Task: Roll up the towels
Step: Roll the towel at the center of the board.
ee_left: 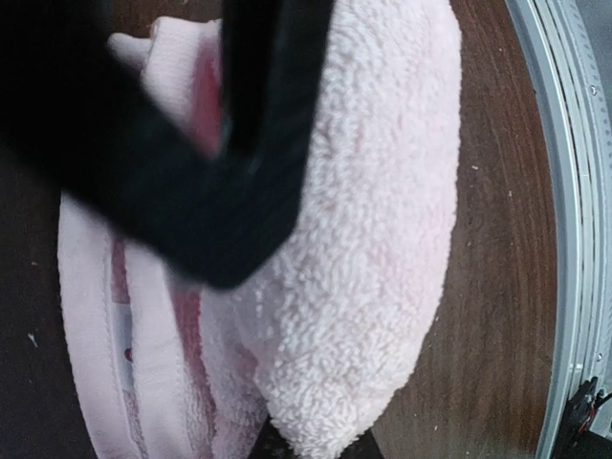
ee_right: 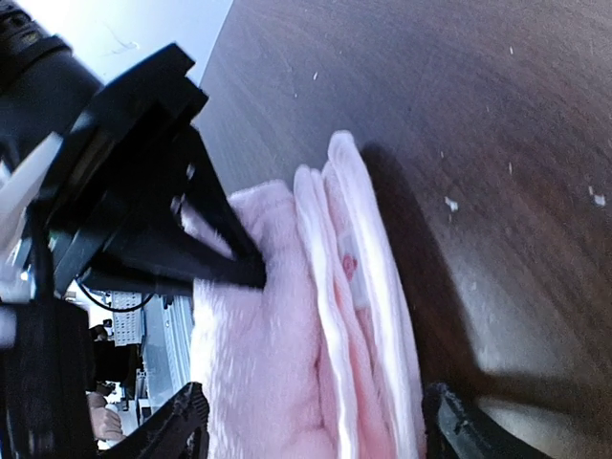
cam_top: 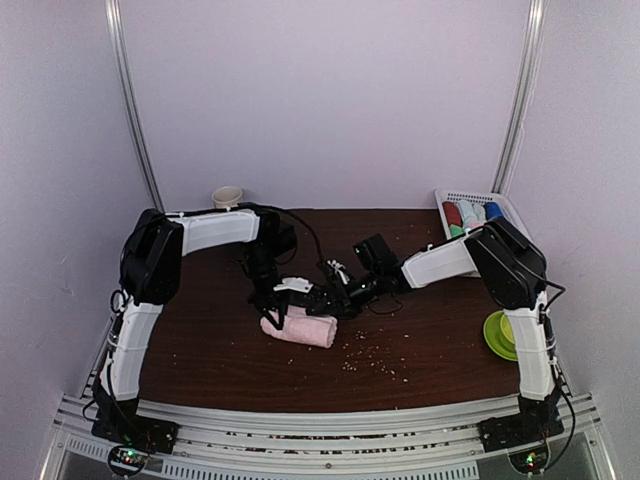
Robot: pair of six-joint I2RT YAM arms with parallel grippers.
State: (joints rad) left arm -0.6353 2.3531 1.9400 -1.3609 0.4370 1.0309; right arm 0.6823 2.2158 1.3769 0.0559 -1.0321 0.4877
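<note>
Towel (cam_top: 300,328) (pink, rolled, centre of counter (cam_top: 200,365)): left jaws clamped on its edge, right jaws open astride it. Should the left let go early, the roll may unwind.

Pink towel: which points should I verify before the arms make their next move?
1. The pink towel lies rolled on the table: ok.
2. The left gripper is shut on the pink towel: ok.
3. The right gripper is open, one finger on each side of the roll: ok.
4. The roll's end is wound tight: cannot tell; its layers show as separate edges.
5. Room in the basket: cannot tell.
6. Table free of crumbs: not ok.
</note>
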